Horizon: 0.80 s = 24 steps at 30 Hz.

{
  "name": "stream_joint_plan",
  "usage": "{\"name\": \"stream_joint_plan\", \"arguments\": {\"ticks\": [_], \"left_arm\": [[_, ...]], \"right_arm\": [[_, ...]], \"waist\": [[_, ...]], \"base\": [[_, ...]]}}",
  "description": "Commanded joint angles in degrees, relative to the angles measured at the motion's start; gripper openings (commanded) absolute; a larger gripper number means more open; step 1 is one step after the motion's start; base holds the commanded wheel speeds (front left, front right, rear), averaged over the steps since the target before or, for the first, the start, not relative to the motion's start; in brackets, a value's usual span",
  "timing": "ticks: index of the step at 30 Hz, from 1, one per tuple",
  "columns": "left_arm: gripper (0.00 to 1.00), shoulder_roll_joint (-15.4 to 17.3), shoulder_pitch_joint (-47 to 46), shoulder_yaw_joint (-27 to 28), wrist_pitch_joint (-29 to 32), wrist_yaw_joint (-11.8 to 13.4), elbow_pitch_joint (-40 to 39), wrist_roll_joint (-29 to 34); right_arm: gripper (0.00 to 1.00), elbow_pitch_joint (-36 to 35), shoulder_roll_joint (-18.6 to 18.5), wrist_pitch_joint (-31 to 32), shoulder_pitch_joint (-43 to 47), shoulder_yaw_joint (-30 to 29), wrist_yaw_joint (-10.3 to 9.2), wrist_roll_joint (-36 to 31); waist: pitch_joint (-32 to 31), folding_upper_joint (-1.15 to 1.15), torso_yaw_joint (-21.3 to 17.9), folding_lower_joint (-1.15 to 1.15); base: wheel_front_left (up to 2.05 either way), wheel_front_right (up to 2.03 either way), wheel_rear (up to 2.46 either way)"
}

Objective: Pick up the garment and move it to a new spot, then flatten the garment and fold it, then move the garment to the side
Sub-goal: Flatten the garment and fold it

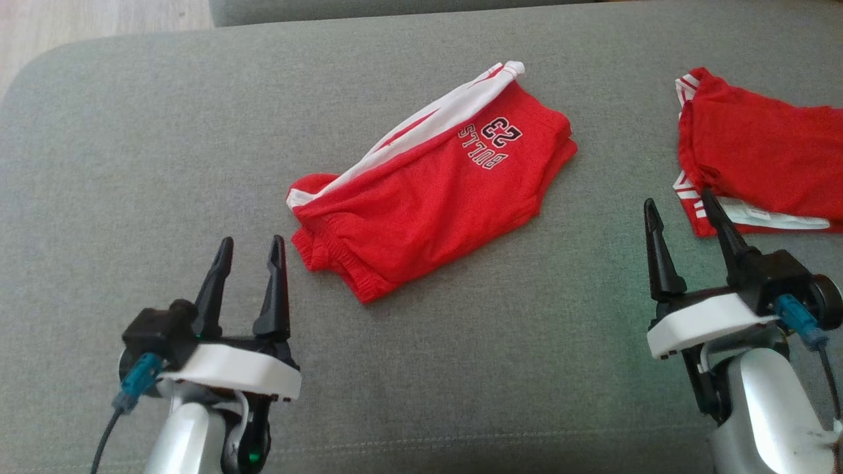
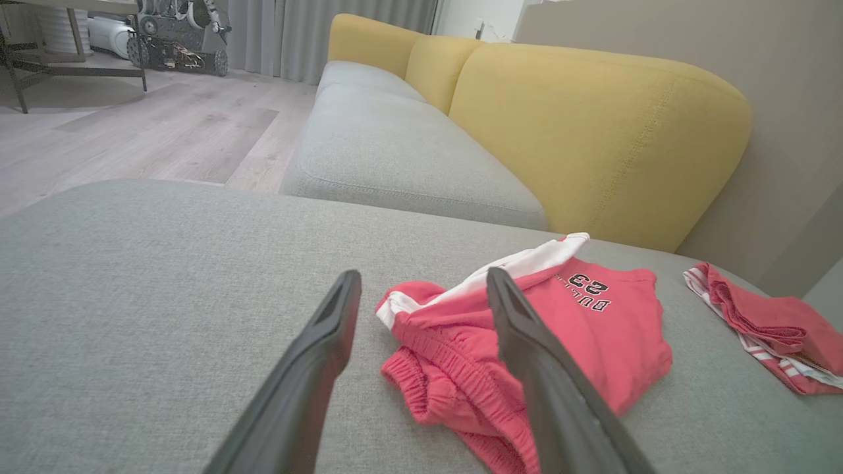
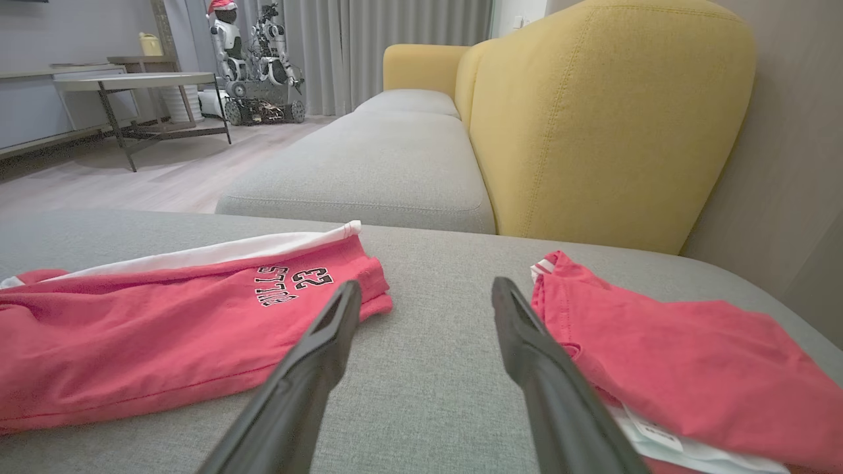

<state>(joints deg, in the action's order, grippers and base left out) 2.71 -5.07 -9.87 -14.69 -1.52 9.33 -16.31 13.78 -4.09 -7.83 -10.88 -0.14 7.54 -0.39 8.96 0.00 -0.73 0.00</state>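
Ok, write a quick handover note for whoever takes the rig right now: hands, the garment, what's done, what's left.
Left hand: open, empty, just beside the elastic end of the red shorts.
Right hand: open, empty, close to the second red garment on the right.
Shorts: mid grey cushion, doubled over, slightly rumpled.
Done: looks partly folded; cannot confirm more.
Left: probably grasp, flatten, tidy the fold, move aside.

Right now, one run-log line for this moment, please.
left gripper: fingers open, empty, beside red Bulls shorts | right gripper: fingers open, empty, near second red garment | surface: grey cushion
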Motion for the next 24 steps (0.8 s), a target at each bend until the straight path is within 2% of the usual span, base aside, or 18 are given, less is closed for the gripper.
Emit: {"name": "stream_joint_plan", "arguments": {"ticks": [1,13,18,24], "left_arm": [[1.00,0.18,-1.72,1.36,-0.30,0.22,-1.85,-0.42],[1.00,0.17,-2.47,-0.11,-0.30,0.50,-1.67,0.27],[1.00,0.17,-3.25,-0.70,-0.30,0.52,-2.10,0.47],[1.00,0.17,-4.37,-1.60,-0.30,0.51,-2.68,0.27]], "right_arm": [[1.00,-2.22,0.48,0.10,-0.35,1.13,-0.05,0.48],[1.00,-1.69,0.92,2.49,-0.51,0.46,-0.05,4.36],[1.00,-0.85,1.07,4.67,-1.41,0.39,-0.05,9.67],[1.00,2.76,1.19,13.54,-5.92,0.18,-0.05,30.19]], "waist": [[-0.17,0.00,0.14,0.00],[0.54,0.00,1.81,0.00],[1.61,0.00,3.07,0.00],[3.62,0.00,5.00,0.00]], "base": [[0.00,0.00,0.00],[0.00,0.00,0.00],[0.00,0.00,0.00],[0.00,0.00,0.00]]}}
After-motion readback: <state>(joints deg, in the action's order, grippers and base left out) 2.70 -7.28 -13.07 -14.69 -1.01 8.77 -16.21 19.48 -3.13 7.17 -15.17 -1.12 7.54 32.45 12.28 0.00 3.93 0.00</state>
